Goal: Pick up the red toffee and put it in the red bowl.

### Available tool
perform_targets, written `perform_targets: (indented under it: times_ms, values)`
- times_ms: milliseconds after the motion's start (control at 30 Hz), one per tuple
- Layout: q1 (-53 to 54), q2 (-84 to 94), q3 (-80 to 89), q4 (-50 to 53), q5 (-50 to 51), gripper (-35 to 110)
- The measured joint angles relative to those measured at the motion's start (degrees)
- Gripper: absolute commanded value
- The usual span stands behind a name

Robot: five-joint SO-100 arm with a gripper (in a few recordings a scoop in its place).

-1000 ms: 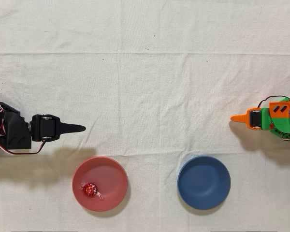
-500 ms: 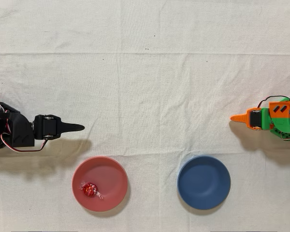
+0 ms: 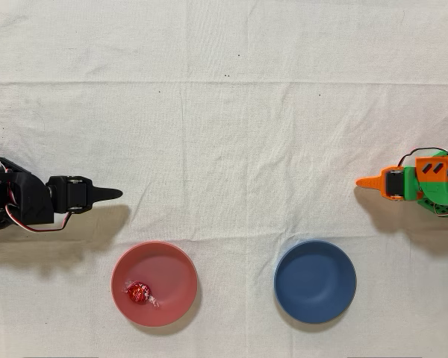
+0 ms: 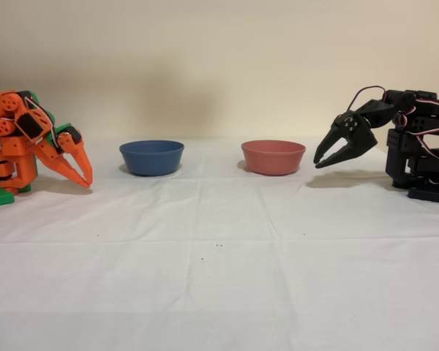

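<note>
toffee work looks done from where i stand: the red toffee (image 3: 137, 293) already lies inside the red bowl (image 3: 172, 262), low on its left side in the overhead view, near the front edge of the cloth-covered bench (image 3: 224, 134). nothing seems left but for the arm to park. the black gripper (image 4: 329, 156) hangs empty above the cloth beside that bowl, its two fingers closed together. the sweet is a small shiny red ball with a pale wrapper tail, though its twist is hard to make out. further right sits the dark blue bowl (image 3: 314, 281), empty.
</note>
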Motion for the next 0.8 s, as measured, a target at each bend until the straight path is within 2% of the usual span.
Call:
perform_targets:
  times_ms: [133,800]
  values:
    - [0.00,0.00,0.00,0.18,-3.25,2]
    - [0.00,0.00,0.09,0.18,-3.43,1]
